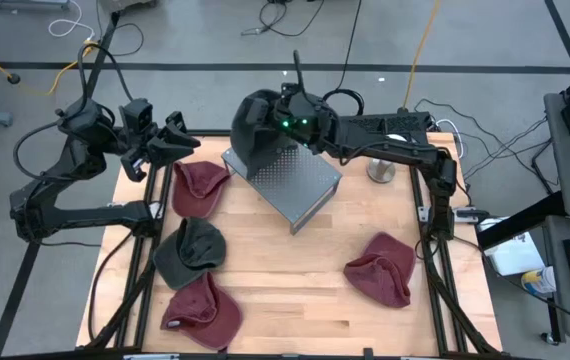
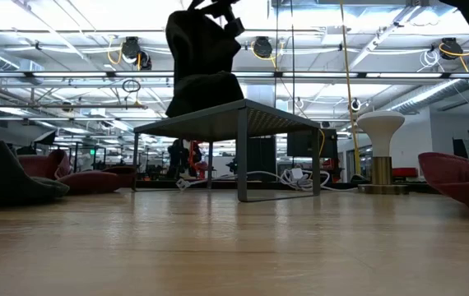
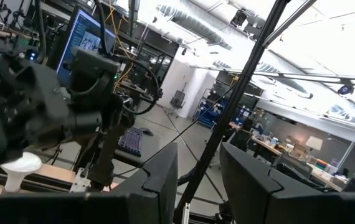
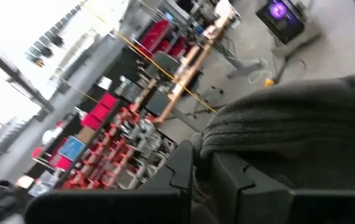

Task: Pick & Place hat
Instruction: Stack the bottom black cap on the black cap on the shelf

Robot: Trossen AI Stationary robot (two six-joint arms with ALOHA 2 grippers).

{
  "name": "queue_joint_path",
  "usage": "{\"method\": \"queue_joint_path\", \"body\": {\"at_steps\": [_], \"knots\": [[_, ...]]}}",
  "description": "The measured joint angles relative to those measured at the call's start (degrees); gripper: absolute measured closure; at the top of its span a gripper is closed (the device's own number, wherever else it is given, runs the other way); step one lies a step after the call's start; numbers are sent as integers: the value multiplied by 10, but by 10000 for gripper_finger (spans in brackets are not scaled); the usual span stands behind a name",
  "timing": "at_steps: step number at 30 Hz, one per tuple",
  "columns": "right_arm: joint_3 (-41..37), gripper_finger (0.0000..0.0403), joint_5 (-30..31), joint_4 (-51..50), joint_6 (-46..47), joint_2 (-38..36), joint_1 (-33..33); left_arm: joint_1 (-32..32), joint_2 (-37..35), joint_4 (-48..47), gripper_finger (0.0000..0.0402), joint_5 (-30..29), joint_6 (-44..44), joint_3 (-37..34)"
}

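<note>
we see the right gripper [image 1: 277, 112] over the far-left corner of the grey perforated metal stand [image 1: 295, 185], its fingers clenched on a dark cloth hat [image 1: 252, 130]. in the low view that hat [image 2: 201, 62] hangs from the gripper with its lower edge touching the stand's top [image 2: 226, 115]. in the right wrist view, stitched cloth [image 4: 289, 130] sits pinched just beyond the dark fingers [image 4: 227, 180].

the left gripper [image 1: 180, 140] waits at the table's far-left edge, raised and pointing toward the stand; in its wrist view the fingers [image 3: 165, 180] stand apart with nothing between them.

on the light wooden table [image 1: 295, 290]: a maroon hat [image 1: 198, 185] far left, a dark grey hat [image 1: 190, 250] below it, a second maroon hat [image 1: 202, 312] near left, a third maroon hat [image 1: 380, 268] at right. a white mushroom-shaped stand [image 1: 381, 170] sits far right.
</note>
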Motion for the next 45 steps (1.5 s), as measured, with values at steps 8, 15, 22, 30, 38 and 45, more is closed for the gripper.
{"method": "queue_joint_path", "body": {"at_steps": [8,15,22,30,38,45], "knots": [[-41,385,-2,72,1,2,3,0,0,-4,277,0,5,0],[-101,385,-52,259,-50,3,-28,0,0,-4,277,0,5,0],[-176,385,-103,325,-21,4,-54,0,0,-4,277,0,5,0],[-207,385,-131,378,10,9,-52,0,0,-4,277,-1,11,0],[-207,385,-130,318,40,8,-39,-3,13,-4,277,-1,13,0],[-207,385,-87,316,31,4,-23,-18,23,-4,277,4,7,0]]}}
